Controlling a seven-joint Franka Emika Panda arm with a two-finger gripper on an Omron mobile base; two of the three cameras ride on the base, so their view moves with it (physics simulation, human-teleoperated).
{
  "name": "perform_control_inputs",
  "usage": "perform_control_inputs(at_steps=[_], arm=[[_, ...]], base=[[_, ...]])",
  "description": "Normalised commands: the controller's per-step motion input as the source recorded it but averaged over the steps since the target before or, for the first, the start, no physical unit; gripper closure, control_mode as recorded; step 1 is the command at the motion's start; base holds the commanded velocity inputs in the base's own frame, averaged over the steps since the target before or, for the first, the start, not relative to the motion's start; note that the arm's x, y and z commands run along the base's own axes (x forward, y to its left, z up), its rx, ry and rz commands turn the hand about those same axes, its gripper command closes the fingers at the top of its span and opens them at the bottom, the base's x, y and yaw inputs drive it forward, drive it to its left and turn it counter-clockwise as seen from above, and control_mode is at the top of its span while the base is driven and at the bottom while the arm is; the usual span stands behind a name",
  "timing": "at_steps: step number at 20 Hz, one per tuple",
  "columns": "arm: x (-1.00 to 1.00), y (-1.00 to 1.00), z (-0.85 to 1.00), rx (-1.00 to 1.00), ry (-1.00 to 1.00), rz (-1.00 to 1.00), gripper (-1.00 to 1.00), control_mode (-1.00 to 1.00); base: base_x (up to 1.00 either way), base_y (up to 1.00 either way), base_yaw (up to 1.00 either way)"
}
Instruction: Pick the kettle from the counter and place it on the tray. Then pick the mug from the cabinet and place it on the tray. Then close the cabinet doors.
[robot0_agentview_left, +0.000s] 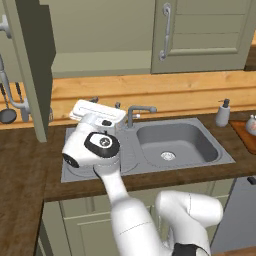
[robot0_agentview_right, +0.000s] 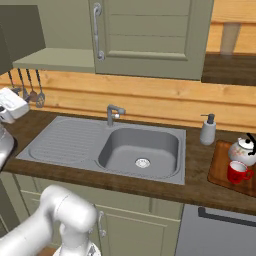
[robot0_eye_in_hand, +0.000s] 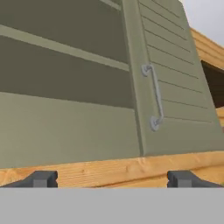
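A: From the left base view, the kettle is cut off at the right edge, on the tray at the end of the bench.

B: The right base view shows the kettle and red mug on the tray, partly cropped.

A: The hand view?

B: The gripper gapes wide and empty below the cabinet; one cabinet door is shut.

Kettle and mug on tray — right of sink
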Motion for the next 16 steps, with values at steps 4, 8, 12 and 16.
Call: perform_control_inputs(at_steps=[4,8,12,16], arm=[[0.00,0.45,0.00,-0.22,0.00,-0.17,-1.00,-1.00],[0.00,0.56,0.02,-0.19,0.00,-0.22,-1.00,-1.00],[0.00,0.31,0.00,-0.18,0.00,-0.20,-1.00,-1.00],[-0.04,0.37,0.00,-0.19,0.02,-0.23,-1.00,-1.00]], base=[[0.00,0.00,0.00],[0.00,0.00,0.00],[0.00,0.00,0.00],[0.00,0.00,0.00]])
